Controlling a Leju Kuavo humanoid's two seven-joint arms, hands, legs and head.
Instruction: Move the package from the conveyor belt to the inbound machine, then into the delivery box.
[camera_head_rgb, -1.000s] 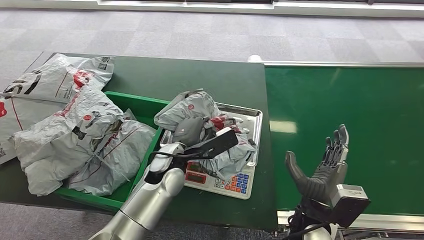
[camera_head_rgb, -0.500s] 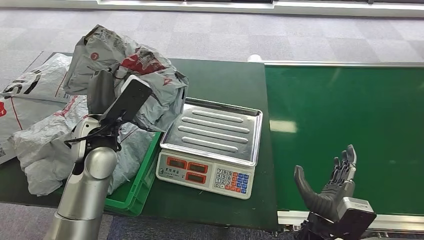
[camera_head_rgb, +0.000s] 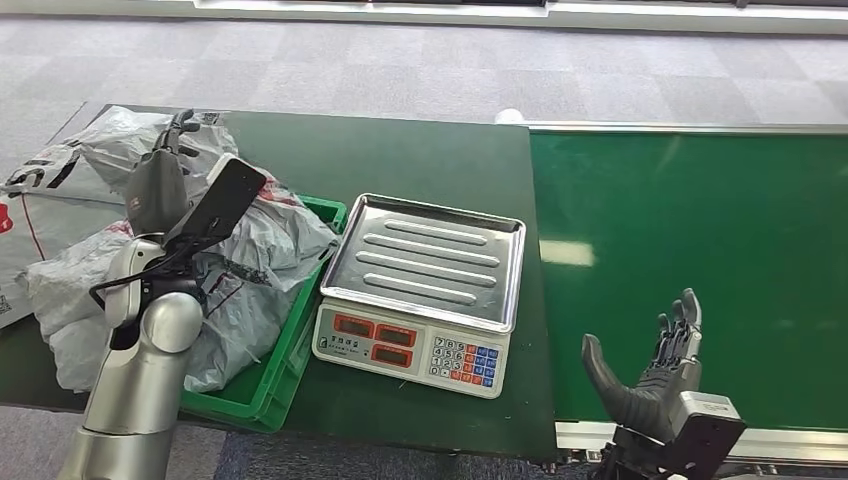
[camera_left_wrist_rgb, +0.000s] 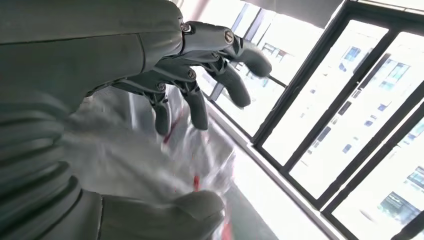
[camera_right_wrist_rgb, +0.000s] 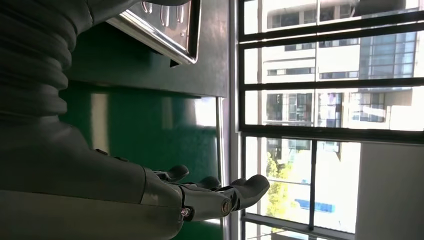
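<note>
- While hovering with fingers spread and gripping nothing, the left hand (camera_head_rgb: 160, 185) is sitting just above the package (camera_head_rgb: 262, 235).
- That package is lying in the green delivery box (camera_head_rgb: 290, 345), directly beneath.
- Well apart, the right hand (camera_head_rgb: 655, 375) is waiting spread over the conveyor belt (camera_head_rgb: 690, 220).

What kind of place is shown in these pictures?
Probably a parcel sorting station: a green conveyor belt, a weighing scale beside it, and a green crate heaped with grey mail bags.
</note>
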